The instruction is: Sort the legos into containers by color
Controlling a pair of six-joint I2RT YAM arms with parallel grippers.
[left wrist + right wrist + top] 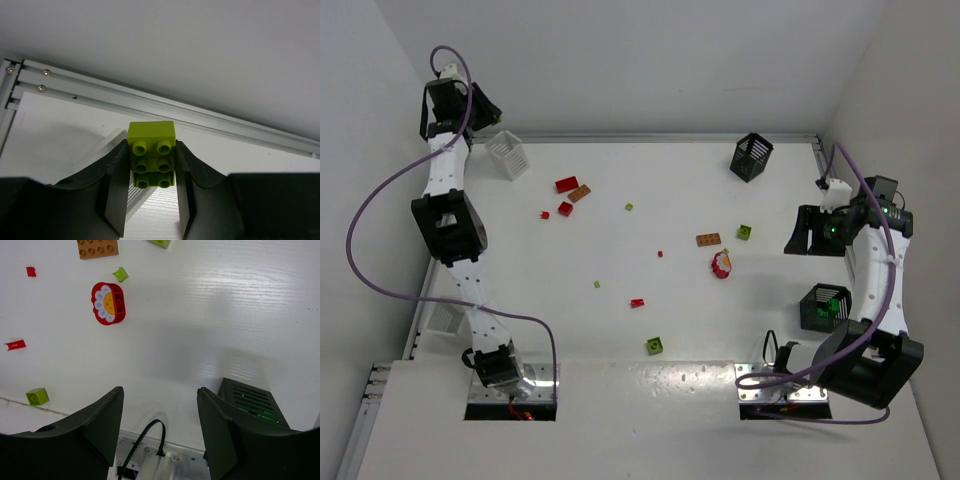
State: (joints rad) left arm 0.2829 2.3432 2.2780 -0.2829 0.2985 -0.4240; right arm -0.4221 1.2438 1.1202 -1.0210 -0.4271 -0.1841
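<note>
**One brick in the jaws, one basket just beside them**

At far left, my left gripper is clamped on a yellow-green studded plastic brick. The brick's long axis runs along the fingers and its studs face the wrist camera. From above, a white slatted plastic basket stands just beside that gripper, toward the table's middle and slightly nearer me. I judge the drop turns on carrying the brick over its open top. Mid-table lies a red flower-faced brick among other scattered legos. At right, my right gripper hangs with jaws apart and empty, near a black slatted basket holding green pieces.
</note>
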